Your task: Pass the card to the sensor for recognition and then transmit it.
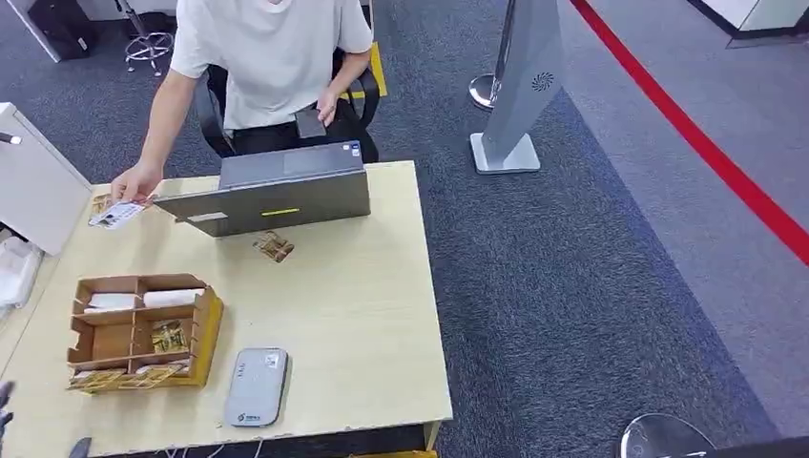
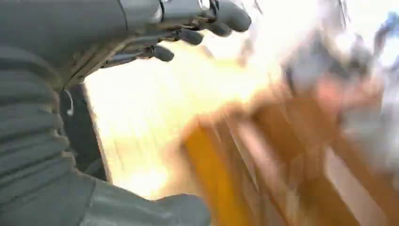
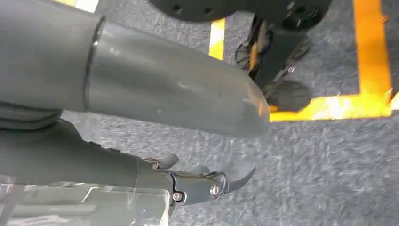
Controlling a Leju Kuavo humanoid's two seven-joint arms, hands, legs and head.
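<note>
A person seated behind the table holds a white card (image 1: 116, 216) low over its far left corner. The grey flat card sensor (image 1: 256, 386) lies near the table's front edge, right of a wooden organizer (image 1: 143, 329). My left hand (image 2: 131, 28) hovers beside the blurred wooden organizer (image 2: 291, 155), fingers and thumb apart, holding nothing; its dark fingertips (image 1: 5, 401) show at the head view's bottom left corner. My right hand (image 3: 70, 155) hangs over grey carpet with its fingers apart and nothing in it.
A grey open laptop (image 1: 277, 191) stands at the back of the wooden table (image 1: 363, 315), with a small brown packet (image 1: 275, 247) in front of it. The organizer holds white cards and packets. A grey floor stand (image 1: 520, 86) and red floor line (image 1: 706, 143) lie to the right.
</note>
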